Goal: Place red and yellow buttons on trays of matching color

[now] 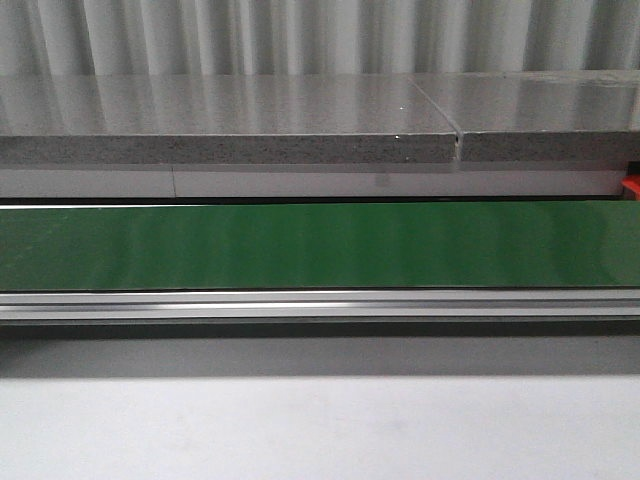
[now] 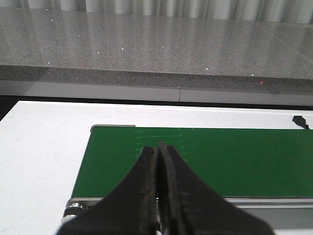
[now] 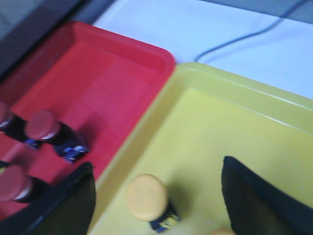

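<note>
The right pincer (image 3: 156, 196) gapes wide over the yellow tray (image 3: 234, 132), holding nothing; 2 yellow buttons lie on that tray between its fingers. Beside the yellow tray and touching it, the red tray (image 3: 98, 78) carries 3 red buttons (image 3: 43, 125). The left pincer (image 2: 157, 161) is closed and empty above the green belt (image 2: 234, 161).

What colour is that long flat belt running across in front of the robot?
The conveyor belt is dark green, clearest in the front view.
</note>
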Robot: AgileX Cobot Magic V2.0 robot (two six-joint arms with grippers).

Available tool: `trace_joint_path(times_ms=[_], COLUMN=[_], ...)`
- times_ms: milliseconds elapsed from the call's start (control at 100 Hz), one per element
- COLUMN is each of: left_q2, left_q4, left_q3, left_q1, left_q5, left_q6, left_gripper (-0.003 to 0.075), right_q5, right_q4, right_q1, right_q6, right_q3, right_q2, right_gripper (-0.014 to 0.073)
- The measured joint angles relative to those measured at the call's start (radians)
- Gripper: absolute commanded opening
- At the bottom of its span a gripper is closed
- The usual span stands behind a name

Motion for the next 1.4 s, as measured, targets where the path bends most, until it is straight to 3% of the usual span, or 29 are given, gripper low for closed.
trace_joint_path(times_ms=[360, 740, 880, 1180, 1280, 1400], left_q2=[0.0, 0.0, 0.0, 0.0, 0.0, 0.0], left_q4=[0.0, 0.0, 0.0, 0.0, 0.0, 0.0], left_q3=[0.0, 0.0, 0.0, 0.0, 0.0, 0.0], left_q1=[0.0, 0.0, 0.0, 0.0, 0.0, 0.0], left_q5=[0.0, 0.0, 0.0, 0.0, 0.0, 0.0], left_q6=[0.0, 0.0, 0.0, 0.0, 0.0, 0.0], left_gripper=[-0.0021, -0.0021, -0.0021, -0.0021, -0.0021, -0.0021], right_q5=[0.139, 0.154, 0.157, 0.188, 0.246, 0.318], right_q4=[-0.024, -0.031, -0.031, -0.031, -0.031, -0.031], right_q1=[0.302, 0.693, 0.752, 0.757, 0.757, 0.757], right_q6=[-0.029, -0.241, -0.31, -0.329, -0.329, -0.329], right_q3=[-0.157, -0.158, -0.114, 0.085, 0.137, 0.179], right_q2=[-0.079, -0.257, -0.341, -0.648, -0.745, -0.828], right_gripper=[0.0542, 0.054, 0.054, 0.0533, 0.0448, 0.0226])
